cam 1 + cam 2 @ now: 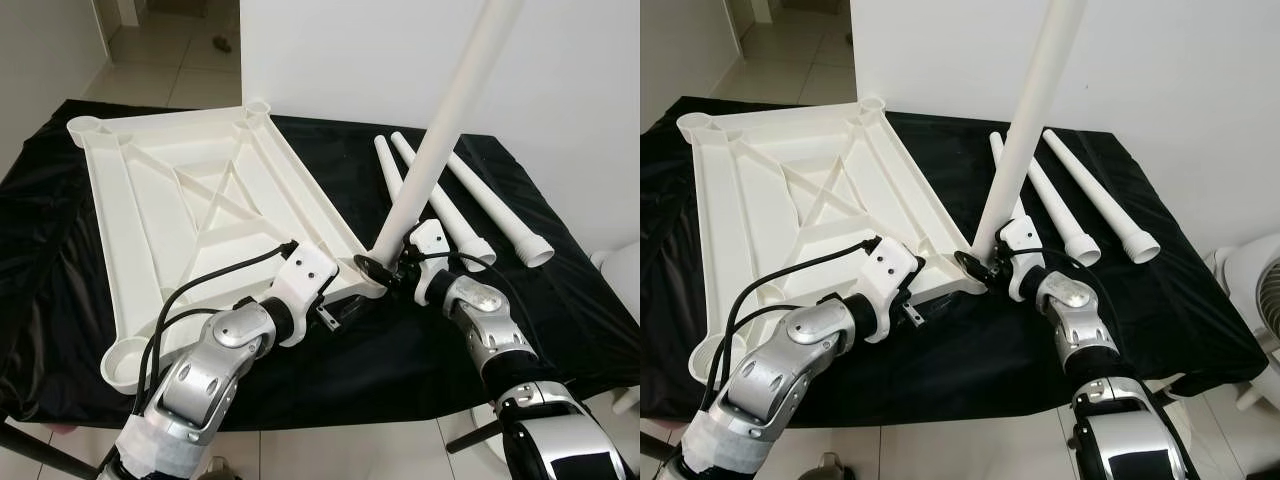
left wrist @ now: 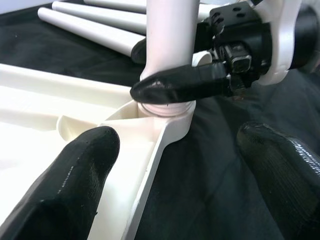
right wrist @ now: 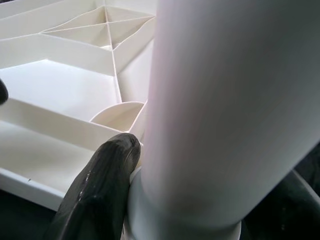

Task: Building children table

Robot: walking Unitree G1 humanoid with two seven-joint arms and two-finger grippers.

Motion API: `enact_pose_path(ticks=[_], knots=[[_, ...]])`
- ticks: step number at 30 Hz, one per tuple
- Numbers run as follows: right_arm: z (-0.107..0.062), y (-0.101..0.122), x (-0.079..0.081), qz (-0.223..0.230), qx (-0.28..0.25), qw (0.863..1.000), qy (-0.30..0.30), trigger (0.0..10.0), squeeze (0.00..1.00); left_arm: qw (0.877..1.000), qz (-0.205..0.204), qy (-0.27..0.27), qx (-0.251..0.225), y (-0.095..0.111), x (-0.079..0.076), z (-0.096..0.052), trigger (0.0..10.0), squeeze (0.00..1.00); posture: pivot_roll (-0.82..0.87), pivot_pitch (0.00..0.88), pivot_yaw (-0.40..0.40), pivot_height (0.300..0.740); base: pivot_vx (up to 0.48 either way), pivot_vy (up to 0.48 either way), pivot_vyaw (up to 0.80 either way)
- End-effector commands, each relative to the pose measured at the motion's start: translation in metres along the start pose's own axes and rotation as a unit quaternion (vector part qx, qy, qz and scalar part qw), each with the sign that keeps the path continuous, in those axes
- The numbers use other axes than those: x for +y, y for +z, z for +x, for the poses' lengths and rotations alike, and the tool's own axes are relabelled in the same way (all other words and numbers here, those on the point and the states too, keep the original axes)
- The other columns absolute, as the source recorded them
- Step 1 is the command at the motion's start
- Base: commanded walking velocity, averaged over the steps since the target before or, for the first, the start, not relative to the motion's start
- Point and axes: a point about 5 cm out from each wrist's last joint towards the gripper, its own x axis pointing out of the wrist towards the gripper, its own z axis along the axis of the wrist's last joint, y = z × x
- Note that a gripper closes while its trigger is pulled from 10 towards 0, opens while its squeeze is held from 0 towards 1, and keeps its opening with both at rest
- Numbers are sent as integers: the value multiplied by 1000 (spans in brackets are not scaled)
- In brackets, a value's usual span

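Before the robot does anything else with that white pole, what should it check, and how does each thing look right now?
1. Right claw gripping the table leg near its base: ok, fingers clamp it.
2. Leg's end seated in the corner socket of the upside-down tabletop: cannot tell; it sits at the socket, depth hidden.
3. Leg upright: ok, it stands about straight up.
4. Left claw steadying the tabletop: cannot tell; fingers are open astride the tabletop's corner edge, contact unclear.
5. Spare legs out of the way: ok, three lie on the black cloth beyond the right arm.
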Motion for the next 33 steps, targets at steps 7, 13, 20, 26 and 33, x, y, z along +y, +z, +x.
enact_pose_path(ticks=[7,13,20,26,33], knots=[[0,-19,22,62,22,995,-73,0,0,1000,-13,0,12,-10,-6,3,10000,0,69,69,-97,740,0,0,0],[11,-18,37,115,17,980,-163,0,0,1000,-20,4,16,-12,-4,3,10000,0,64,73,-92,740,0,0,0],[23,-8,46,138,0,947,-289,0,0,1000,-14,15,13,-9,4,4,10000,0,70,68,-88,740,0,0,0],[25,14,48,153,-55,945,-285,4549,165,1000,-13,26,8,-6,9,3,10000,0,73,53,-77,740,0,0,0],[16,24,42,135,-86,946,-282,10000,1000,1000,-3,29,11,-6,13,2,10000,0,73,39,-77,740,0,0,0]])
